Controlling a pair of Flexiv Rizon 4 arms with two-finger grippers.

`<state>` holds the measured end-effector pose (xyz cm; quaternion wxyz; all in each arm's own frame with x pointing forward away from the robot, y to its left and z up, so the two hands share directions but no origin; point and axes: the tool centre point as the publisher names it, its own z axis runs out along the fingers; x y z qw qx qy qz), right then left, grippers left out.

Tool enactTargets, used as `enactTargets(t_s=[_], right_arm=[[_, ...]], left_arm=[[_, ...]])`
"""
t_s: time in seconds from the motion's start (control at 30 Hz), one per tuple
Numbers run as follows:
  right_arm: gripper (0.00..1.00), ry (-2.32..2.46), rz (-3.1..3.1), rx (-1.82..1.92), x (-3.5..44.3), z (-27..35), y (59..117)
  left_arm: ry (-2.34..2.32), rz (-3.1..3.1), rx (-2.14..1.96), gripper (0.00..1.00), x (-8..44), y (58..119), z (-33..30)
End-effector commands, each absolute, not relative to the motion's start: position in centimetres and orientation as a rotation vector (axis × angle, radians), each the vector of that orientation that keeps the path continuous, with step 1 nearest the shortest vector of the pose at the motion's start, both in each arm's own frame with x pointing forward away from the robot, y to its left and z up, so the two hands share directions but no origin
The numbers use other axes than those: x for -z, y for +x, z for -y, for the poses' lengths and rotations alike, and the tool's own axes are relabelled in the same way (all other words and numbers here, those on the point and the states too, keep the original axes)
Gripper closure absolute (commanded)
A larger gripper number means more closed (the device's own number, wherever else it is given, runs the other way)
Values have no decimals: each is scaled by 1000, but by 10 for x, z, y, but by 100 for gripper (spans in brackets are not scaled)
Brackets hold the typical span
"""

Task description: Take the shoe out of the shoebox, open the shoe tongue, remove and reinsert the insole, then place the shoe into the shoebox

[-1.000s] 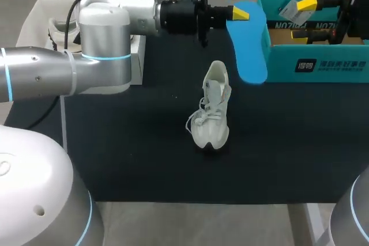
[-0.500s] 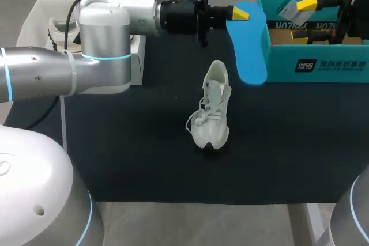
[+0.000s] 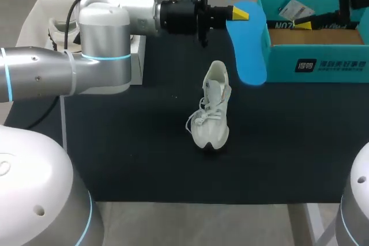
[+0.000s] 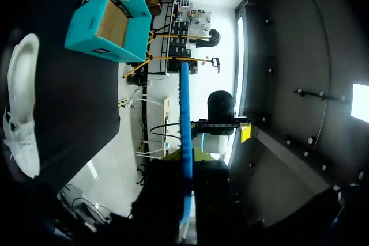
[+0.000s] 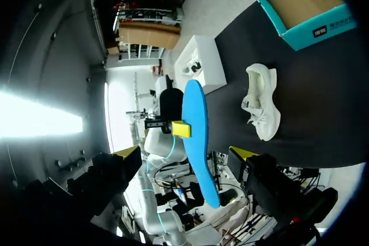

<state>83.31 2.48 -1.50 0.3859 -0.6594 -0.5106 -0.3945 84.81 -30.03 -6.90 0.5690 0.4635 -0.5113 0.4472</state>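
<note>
Left jaws clamp blue insole [image 3: 248, 44] | right jaws wide, empty | shoebox [image 3: 340, 66] printed

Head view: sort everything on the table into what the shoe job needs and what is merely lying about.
Belongs to the job:
white shoe, on the black mat
blue insole, held in the left gripper
teal shoebox
right gripper, open, holding nothing

Lying about:
white box with a second shoe in it
paper tag inside the shoebox
</note>
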Motion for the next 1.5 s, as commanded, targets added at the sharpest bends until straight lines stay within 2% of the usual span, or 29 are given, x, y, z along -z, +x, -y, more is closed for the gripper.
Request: enactTargets(t_s=[0.03,0.37,0.53,1.37,1.5], right_arm=[[0,-2289,1390,357,-8,-37,828],[0,-2465,1531,-76,-36,-68,824],[0,-2504,1649,-145,-45,-76,816],[0,-2546,1756,-98,-40,-72,817],[0,-2404,2028,116,-28,-91,825]], left_arm=[[1088,1203,-1048,100,69,849,300],[1088,1203,-1048,100,69,849,300],[1088,1203,-1048,100,69,849,300],[1088,1203,-1048,100,69,849,300],[1088,1203,-1048,100,69,849,300]])
